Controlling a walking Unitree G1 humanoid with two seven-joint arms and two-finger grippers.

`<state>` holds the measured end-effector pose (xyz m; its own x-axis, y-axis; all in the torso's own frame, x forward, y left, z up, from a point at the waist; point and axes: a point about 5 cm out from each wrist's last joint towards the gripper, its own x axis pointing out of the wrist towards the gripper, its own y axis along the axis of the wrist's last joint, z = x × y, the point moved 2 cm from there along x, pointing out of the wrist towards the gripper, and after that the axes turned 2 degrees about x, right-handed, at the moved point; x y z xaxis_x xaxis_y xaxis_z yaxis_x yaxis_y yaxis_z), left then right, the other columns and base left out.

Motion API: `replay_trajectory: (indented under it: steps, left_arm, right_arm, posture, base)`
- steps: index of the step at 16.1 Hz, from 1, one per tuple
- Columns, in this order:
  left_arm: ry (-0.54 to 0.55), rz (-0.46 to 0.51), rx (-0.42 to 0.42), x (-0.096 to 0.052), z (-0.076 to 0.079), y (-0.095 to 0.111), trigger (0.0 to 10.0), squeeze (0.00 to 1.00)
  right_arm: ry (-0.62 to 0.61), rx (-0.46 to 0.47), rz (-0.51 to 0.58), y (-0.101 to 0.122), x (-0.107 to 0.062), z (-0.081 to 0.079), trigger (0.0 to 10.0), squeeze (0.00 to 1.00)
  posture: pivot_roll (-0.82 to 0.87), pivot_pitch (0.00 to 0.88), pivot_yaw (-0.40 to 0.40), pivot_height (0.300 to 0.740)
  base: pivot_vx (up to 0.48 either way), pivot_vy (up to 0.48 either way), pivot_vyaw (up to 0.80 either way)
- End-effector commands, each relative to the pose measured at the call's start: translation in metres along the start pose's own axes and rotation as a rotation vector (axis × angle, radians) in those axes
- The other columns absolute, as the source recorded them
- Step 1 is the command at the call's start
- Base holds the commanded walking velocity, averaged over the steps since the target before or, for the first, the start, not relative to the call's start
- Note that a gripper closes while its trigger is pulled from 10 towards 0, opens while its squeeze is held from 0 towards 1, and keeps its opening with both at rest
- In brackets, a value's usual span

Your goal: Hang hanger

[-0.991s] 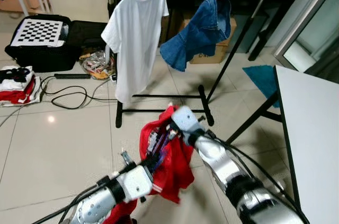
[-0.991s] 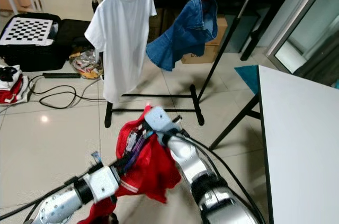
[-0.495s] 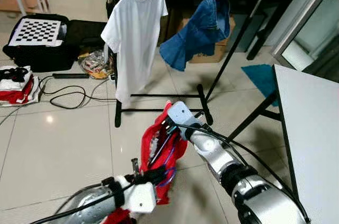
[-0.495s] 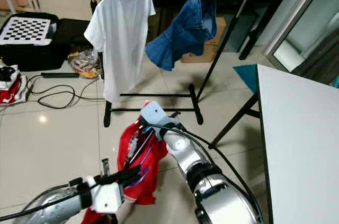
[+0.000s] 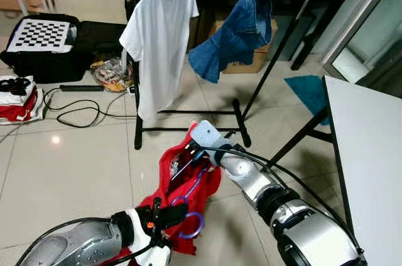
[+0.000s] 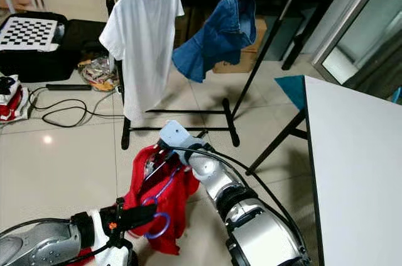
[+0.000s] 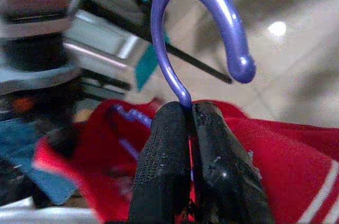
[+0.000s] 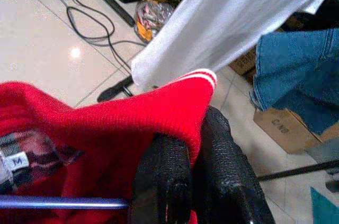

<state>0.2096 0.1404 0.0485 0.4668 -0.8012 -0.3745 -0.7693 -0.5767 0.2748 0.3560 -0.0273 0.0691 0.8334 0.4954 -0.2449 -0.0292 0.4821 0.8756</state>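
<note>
Now, hanger: purple hanger (image 7: 197, 33), its hook curving up just past the left pincer's tips, its bar running inside the red garment toward the right pincer.
Red garment: red sweater (image 6: 164, 198) with white stripes on the cuff, hanging between the two pincers above the tiled floor (image 5: 69, 171).
Left pincer: left pincer (image 7: 189, 115), low and near the robot's body, fingers closed together on the neck of the hanger just below the hook.
Right pincer: right pincer (image 8: 192, 181), farther out than the left one and higher, fingers clamped on the sweater's striped edge; the hanger's bar passes just beside them.
Rack: black clothes rack (image 5: 251, 90) well beyond the right pincer, with a metal rail across its top.
On the rack: white T-shirt (image 5: 158, 39) on a blue hanger, and a denim garment (image 5: 232, 39) on a red hanger beside it, both apart from the sweater.
Robot's right side: white tabletop (image 6: 358, 165) on black legs, well apart from the right pincer.
Robot's left side: black case with a checkerboard (image 5: 41, 33), folded clothes (image 5: 19, 99) and black cables (image 5: 81, 112) on the floor, far from the left pincer.
</note>
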Motion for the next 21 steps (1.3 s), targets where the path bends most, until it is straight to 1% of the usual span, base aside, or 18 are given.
replay_trajectory:
  steps: [1,3,5,6,7,8,12,13,14,15,16,17,19,20,21]
  left_arm:
    - [0.070,0.043,0.015,0.000,-0.003,0.010,10.0,0.00]
    - [0.101,0.022,-0.001,-0.005,-0.001,0.009,10.0,0.00]
    - [0.154,-0.008,-0.007,-0.015,0.011,0.014,10.0,0.00]
    - [0.157,-0.020,-0.024,-0.019,0.018,0.017,10.0,0.00]
    - [0.159,-0.025,-0.033,-0.020,0.021,0.018,10.0,0.00]
    - [0.176,-0.033,-0.042,-0.023,0.023,0.020,10.0,0.00]
    - [0.234,-0.039,-0.003,-0.027,0.020,0.023,10.0,0.00]
    - [0.249,-0.039,0.007,-0.028,0.019,0.023,10.0,0.00]
    - [0.259,-0.035,0.017,-0.027,0.018,0.023,10.0,0.00]
    - [0.251,-0.024,0.022,-0.025,0.020,0.024,10.0,0.00]
    - [0.236,-0.011,0.024,-0.022,0.022,0.026,10.0,0.00]
    - [0.234,0.000,0.026,-0.021,0.023,0.027,10.0,0.00]
    - [0.216,0.022,0.031,-0.019,0.026,0.030,10.0,0.00]
    - [0.213,0.029,0.031,-0.018,0.028,0.032,10.0,0.00]
    - [0.208,0.046,0.037,-0.017,0.030,0.035,10.0,0.00]
  right_arm:
    - [-0.037,-0.011,-0.029,-0.010,-0.004,0.013,0.0,0.00]
    - [-0.050,-0.004,-0.053,-0.018,-0.008,0.019,0.0,0.00]
    - [-0.071,0.037,-0.100,-0.039,-0.021,0.038,0.0,0.00]
    - [-0.063,0.056,-0.106,-0.045,-0.026,0.047,0.0,0.00]
    - [-0.057,0.061,-0.106,-0.047,-0.029,0.051,0.0,0.00]
    - [-0.026,0.055,-0.115,-0.051,-0.034,0.061,0.0,0.00]
    - [0.006,0.005,-0.138,-0.057,-0.040,0.069,0.0,0.00]
    - [0.006,0.007,-0.133,-0.056,-0.039,0.067,0.0,0.00]
    - [0.029,0.016,-0.118,-0.054,-0.037,0.059,0.0,0.00]
    - [0.081,0.027,-0.086,-0.048,-0.032,0.044,0.0,0.00]
    - [0.149,0.051,-0.031,-0.036,-0.026,0.026,0.0,0.00]
    - [0.182,0.062,0.003,-0.027,-0.022,0.015,0.3,0.00]
    - [0.209,0.068,0.031,-0.016,-0.016,0.001,0.5,0.00]
    - [0.207,0.069,0.035,-0.014,-0.014,-0.001,0.5,0.00]
    - [0.181,0.050,0.027,-0.012,-0.011,-0.002,0.4,0.00]
  posture:
    - [0.37,0.129,-0.188,0.740]
    - [0.37,0.129,-0.188,0.740]
    - [0.37,0.127,-0.191,0.740]
    - [0.37,0.128,-0.192,0.740]
    - [0.37,0.129,-0.193,0.740]
    - [0.37,0.129,-0.193,0.740]
    - [0.38,0.130,-0.191,0.740]
    - [0.38,0.130,-0.191,0.740]
    - [0.38,0.131,-0.189,0.740]
    - [0.38,0.132,-0.189,0.740]
    - [0.38,0.133,-0.189,0.740]
    - [0.38,0.132,-0.188,0.740]
    - [0.38,0.134,-0.186,0.740]
    - [0.38,0.134,-0.186,0.740]
    - [0.38,0.135,-0.185,0.740]
  base:
    - [0.000,0.000,0.00]
    - [0.000,0.000,0.00]
    - [0.000,0.000,0.00]
    - [0.000,0.000,0.00]
    - [0.000,0.000,0.00]
    - [0.000,0.000,0.00]
    - [0.000,0.000,0.00]
    - [0.000,0.000,0.00]
    - [0.000,0.000,0.00]
    - [0.000,0.000,0.00]
    - [0.000,0.000,0.00]
    - [0.000,0.000,0.00]
    - [0.000,0.000,0.00]
    - [0.000,0.000,0.00]
    - [0.000,0.000,0.00]
